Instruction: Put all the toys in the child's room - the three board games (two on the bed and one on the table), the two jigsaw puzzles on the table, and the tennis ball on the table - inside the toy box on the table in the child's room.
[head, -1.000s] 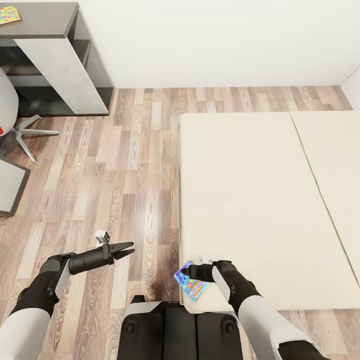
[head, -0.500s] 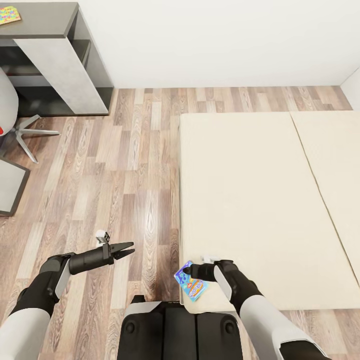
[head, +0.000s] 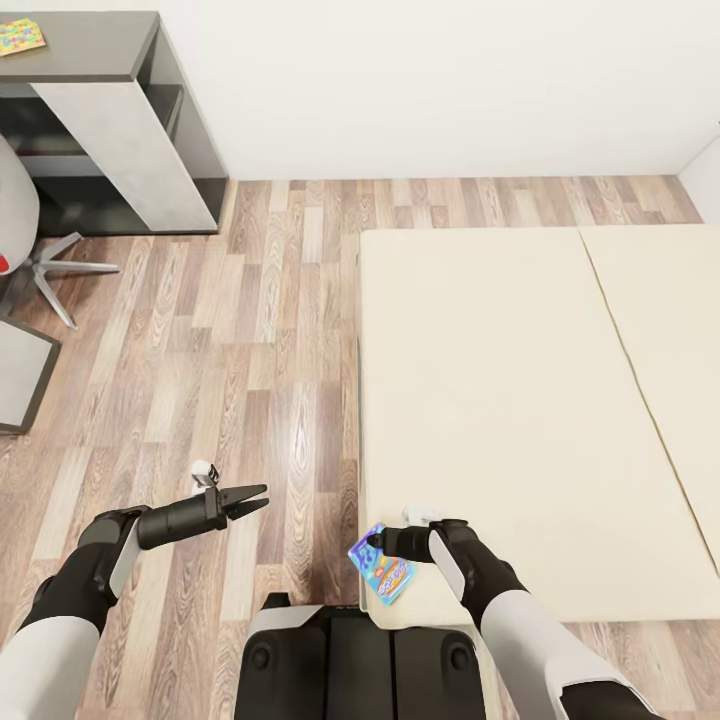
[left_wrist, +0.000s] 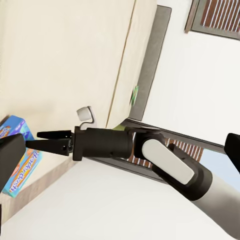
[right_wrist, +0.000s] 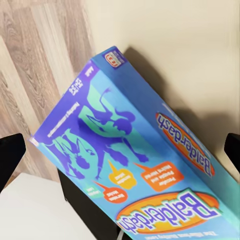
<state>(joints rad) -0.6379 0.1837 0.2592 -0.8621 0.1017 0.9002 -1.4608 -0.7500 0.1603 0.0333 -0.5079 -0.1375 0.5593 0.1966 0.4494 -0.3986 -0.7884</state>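
At far left, a desk (head: 80, 45) stands against the wall with a small colourful box (head: 20, 36) on its dark top. Nearer, the left gripper (head: 252, 497) hangs over the wood floor (head: 260, 330), its jaws apart and holding nothing. Right of it, a blue board game (head: 383, 565) lies flat on the near corner of the bed (head: 500, 400), partly overhanging the edge. The right gripper (head: 372, 546) hovers above the board game; its jaws are apart, one on each side of the box, not clamped. The box looks light, stiff and glossy, so probably slippery; gripping across its narrow width at the overhanging end seems safest. Its long axis runs diagonally, from the bed's edge towards the robot.
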